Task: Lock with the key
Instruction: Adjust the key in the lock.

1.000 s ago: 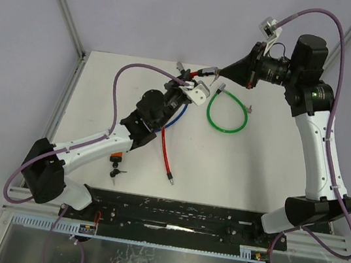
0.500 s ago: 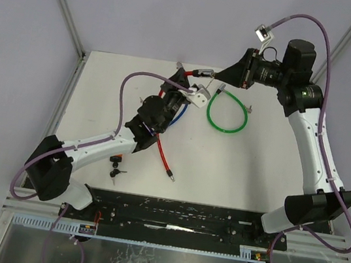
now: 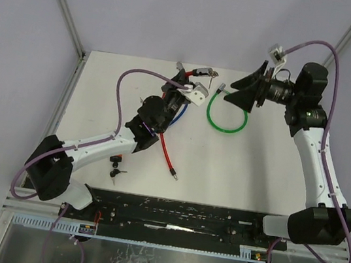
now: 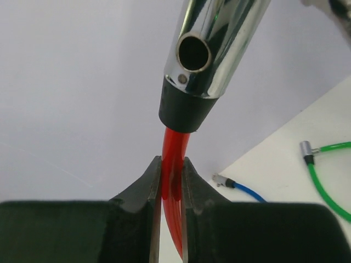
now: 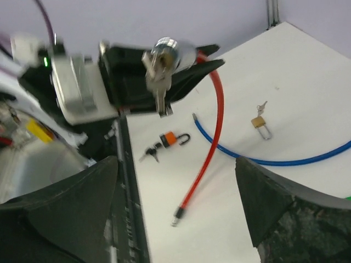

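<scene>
Right wrist view: at upper centre, the chrome cylinder lock head (image 5: pixel 167 52) of the red plastic-coated cable (image 5: pixel 211 131) points its keyed end at the wide-open right gripper (image 5: pixel 174 164), silver keys (image 5: pixel 159 87) dangling there, while the left gripper (image 4: pixel 171 181) pinches the cable just behind the head.

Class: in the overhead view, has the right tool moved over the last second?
Yes. The right tool drew back rightward, from beyond the green cable loop to over its upper right edge.
</scene>
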Action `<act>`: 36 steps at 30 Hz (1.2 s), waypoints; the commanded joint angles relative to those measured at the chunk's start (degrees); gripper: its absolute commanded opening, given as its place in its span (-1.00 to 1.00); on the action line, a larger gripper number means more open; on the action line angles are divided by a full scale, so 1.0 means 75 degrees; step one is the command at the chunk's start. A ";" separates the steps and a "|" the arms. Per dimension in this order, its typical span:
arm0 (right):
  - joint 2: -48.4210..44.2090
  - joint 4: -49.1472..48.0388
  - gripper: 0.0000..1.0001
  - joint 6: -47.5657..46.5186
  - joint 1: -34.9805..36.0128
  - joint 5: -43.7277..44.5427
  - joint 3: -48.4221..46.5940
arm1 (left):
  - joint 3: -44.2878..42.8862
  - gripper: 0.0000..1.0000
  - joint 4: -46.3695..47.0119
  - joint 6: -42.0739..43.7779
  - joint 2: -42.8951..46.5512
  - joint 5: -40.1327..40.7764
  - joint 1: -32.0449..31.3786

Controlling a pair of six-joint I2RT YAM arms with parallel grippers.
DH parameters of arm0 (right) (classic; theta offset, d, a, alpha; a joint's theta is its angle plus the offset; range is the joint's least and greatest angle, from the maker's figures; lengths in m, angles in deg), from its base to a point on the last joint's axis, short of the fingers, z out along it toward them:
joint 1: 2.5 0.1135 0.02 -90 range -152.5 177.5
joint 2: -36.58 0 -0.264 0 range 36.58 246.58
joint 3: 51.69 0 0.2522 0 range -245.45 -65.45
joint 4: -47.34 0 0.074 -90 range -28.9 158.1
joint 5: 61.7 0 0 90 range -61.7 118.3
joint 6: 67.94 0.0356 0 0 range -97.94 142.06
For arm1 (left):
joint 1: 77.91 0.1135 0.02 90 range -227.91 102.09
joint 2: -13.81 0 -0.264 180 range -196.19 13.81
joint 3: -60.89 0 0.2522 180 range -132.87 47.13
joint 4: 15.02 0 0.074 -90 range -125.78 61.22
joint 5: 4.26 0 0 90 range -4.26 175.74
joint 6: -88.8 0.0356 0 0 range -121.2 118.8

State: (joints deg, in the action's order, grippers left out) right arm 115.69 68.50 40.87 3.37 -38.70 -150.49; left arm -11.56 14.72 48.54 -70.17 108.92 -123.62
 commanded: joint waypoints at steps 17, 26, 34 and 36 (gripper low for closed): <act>0.1281 -0.9779 0.87 0.2792 0.1666 0.0291 0.2703 | -0.1989 -0.99 -0.1957 -0.6324 0.0796 -0.1163 -0.0042; 0.1448 -0.7857 0.63 0.1558 0.2052 0.0502 0.2278 | -0.2157 -0.99 -0.1989 -0.7180 0.0730 -0.1205 -0.0103; 0.1739 -0.7046 -0.24 0.1188 0.2149 0.0059 0.1472 | -0.2263 -0.99 -0.2074 -0.7326 0.0743 -0.1335 -0.0175; 0.1771 -0.7240 -0.54 0.1361 0.2150 -0.0147 0.1357 | -0.2287 -0.99 -0.2074 -0.7293 0.0751 -0.1439 -0.0181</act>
State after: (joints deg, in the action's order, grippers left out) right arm 128.80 15.63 51.01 18.95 -37.04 -136.35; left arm -26.08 -3.99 -4.73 -65.54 99.17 -124.50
